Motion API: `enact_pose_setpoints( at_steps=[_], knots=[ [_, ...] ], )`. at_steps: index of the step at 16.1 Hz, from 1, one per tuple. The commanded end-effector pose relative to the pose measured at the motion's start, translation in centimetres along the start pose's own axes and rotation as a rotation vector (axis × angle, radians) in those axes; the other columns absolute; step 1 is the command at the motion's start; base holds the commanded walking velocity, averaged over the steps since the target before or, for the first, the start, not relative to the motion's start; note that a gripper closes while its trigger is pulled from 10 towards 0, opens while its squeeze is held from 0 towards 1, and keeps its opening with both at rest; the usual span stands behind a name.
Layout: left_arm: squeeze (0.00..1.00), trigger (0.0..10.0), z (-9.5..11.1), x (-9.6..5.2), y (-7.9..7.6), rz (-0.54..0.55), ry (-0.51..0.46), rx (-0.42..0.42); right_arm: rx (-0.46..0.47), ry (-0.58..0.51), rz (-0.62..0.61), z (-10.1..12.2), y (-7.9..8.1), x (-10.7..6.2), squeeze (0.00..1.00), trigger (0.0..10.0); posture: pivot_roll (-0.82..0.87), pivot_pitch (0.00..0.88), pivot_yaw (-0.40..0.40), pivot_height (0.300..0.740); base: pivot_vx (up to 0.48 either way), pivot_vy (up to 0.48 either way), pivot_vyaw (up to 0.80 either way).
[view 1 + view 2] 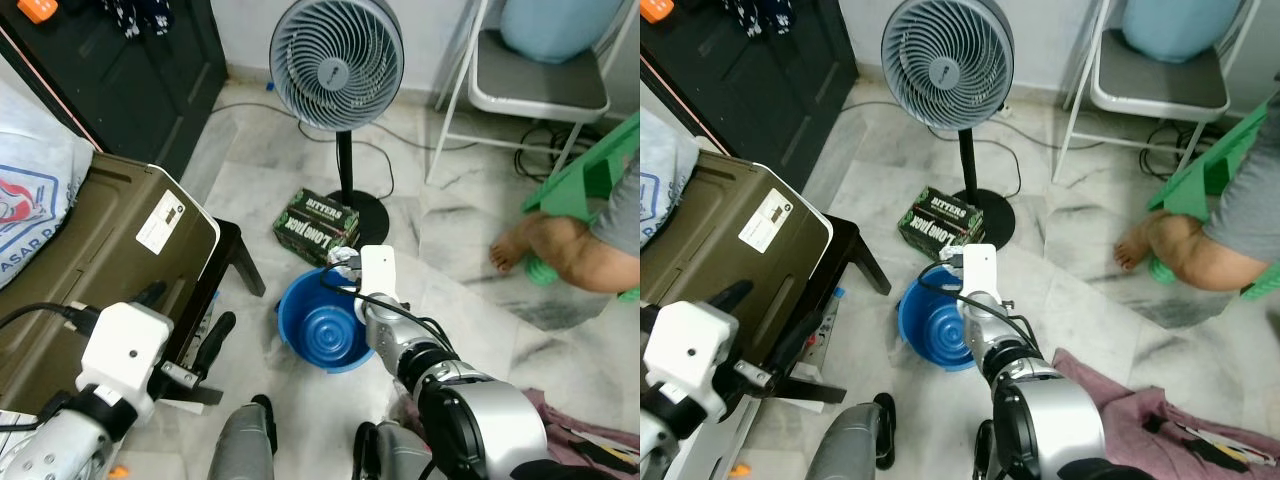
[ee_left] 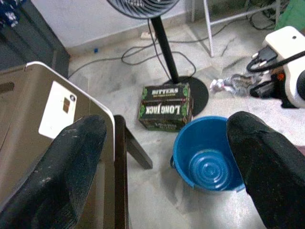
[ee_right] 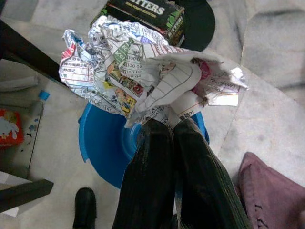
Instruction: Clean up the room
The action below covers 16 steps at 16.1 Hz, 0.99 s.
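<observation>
A crumpled wad of newspaper (image 3: 143, 76) is held in the right gripper (image 3: 171, 126), whose jaws are closed tightly on the lower edge of the wad. In the right wrist view the blue bucket (image 3: 102, 143) is seen directly beneath the paper and the two black fingers, so the load lies almost straight above the bucket's mouth — this is the relation on which the coming move depends. From the head views the right gripper (image 1: 345, 268) is placed over the far rim of the blue bucket, on the side toward the green carton marked "Bitters" (image 1: 316, 226) and the round base of the standing fan (image 1: 337, 62). It is judged that a release would be enough, though the wad is wide and spreads past the rim on the carton side; a small shift toward the bucket's centre may be needed so that the paper does not catch on the edge and fall on the marble floor (image 1: 470, 240).

The left gripper (image 2: 164, 157) is kept beside the olive-brown bin (image 1: 110, 240), its jaws wide open and holding nothing; it is farther from the bucket than the right one. A person's bare foot (image 1: 515, 245) is near on the floor to the right — well apart from the bucket. A maroon cloth (image 1: 1140, 420) lies on the floor by the robot's right side, not yet picked up.
</observation>
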<state>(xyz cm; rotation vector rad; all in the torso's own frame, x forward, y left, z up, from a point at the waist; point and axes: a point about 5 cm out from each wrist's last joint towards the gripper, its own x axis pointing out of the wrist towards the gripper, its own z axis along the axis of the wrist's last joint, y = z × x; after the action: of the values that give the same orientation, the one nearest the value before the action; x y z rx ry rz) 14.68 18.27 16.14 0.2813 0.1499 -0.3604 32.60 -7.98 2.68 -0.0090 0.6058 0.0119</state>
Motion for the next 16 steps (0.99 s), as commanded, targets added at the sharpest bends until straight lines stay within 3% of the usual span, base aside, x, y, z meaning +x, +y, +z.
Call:
enact_pose_setpoints(
  at_steps=[1,6,7,9,11,12,16],
  knots=[
    [0.00,10.0,0.2,-0.6,0.1,-0.002,0.018,0.012,0.012,0.021,-0.004,-0.7,0.1,-0.1,0.00,10.0,0.31,0.297,0.063,0.740,0.000,0.000,0.00],
    [0.00,10.0,0.1,-0.9,0.0,-0.011,0.034,0.010,0.023,0.016,-0.015,-0.5,-0.3,0.0,0.00,10.0,0.32,0.306,0.073,0.740,0.000,0.000,0.00],
    [0.00,10.0,0.2,-1.1,0.1,-0.011,0.040,0.011,0.036,0.006,-0.010,-0.2,-0.3,0.0,0.05,10.0,0.33,0.308,0.077,0.740,0.000,0.000,0.00],
    [0.00,10.0,0.2,-1.2,0.1,-0.010,0.046,0.014,0.047,-0.011,0.001,0.5,-0.1,0.1,0.05,10.0,0.33,0.309,0.077,0.740,0.000,0.000,0.00],
    [0.00,10.0,0.2,-1.2,0.1,-0.011,0.047,0.014,0.056,-0.017,0.016,0.7,0.2,0.0,0.74,10.0,0.33,0.311,0.077,0.740,0.000,0.000,0.00],
    [0.00,10.0,0.2,-1.1,0.0,-0.012,0.047,0.013,0.070,-0.022,0.033,0.9,0.4,0.0,1.00,10.0,0.33,0.312,0.078,0.740,0.000,0.000,0.00],
    [0.00,10.0,0.3,-1.2,0.0,-0.011,0.049,0.013,0.068,-0.032,0.045,1.0,0.7,0.0,1.00,10.0,0.33,0.315,0.079,0.740,0.000,0.000,0.00]
  ],
)
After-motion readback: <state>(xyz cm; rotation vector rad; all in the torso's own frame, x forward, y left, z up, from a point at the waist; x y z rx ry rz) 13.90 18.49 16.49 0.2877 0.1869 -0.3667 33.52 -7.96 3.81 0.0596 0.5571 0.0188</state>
